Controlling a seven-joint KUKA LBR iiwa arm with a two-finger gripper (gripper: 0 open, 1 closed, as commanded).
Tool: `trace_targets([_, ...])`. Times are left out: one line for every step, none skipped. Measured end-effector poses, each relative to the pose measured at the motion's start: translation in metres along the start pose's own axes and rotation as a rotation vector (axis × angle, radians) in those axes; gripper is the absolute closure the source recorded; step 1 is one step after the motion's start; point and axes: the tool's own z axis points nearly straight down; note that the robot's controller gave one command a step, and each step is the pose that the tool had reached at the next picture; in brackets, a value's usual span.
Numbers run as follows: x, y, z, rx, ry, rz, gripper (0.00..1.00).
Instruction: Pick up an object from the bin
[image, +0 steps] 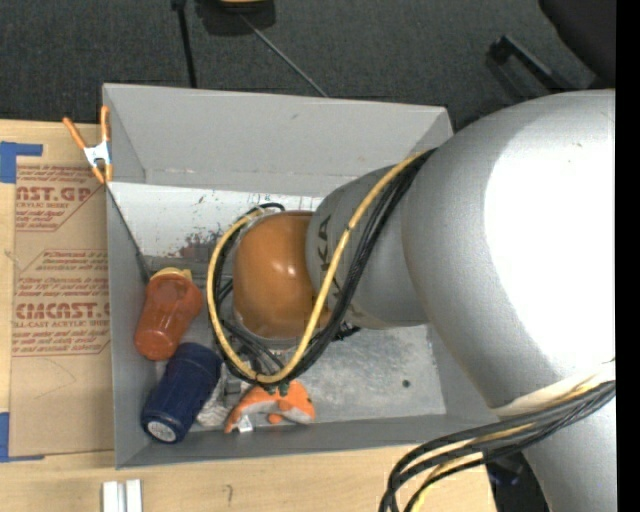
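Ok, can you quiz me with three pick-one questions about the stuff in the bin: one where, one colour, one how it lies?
1. Where in the bin is the dark blue bottle? A) lower left corner B) upper right corner C) far wall
2. What colour is the bottle just above it? A) green B) orange C) pink
3. How is that bottle placed? A) lying on its side B) standing upright C) hanging from the arm
Answers: 1 A, it lies by the lower left walls. 2 B, the orange bottle's body shows it. 3 A, its whole length lies along the floor.
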Motion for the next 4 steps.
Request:
trace_targets([0.000,0.000,0.000,0.000,0.000,0.000,1.00])
trace_targets([0.002,-0.011,-0.047,0.003,0.014,0.010,1.00])
trace_targets([-0.039,0.007,-0.068,-0.001,-0.006,0.025,1.00])
trace_targets([-0.031,0.019,-0.062,0.002,0.012,0.018,1.00])
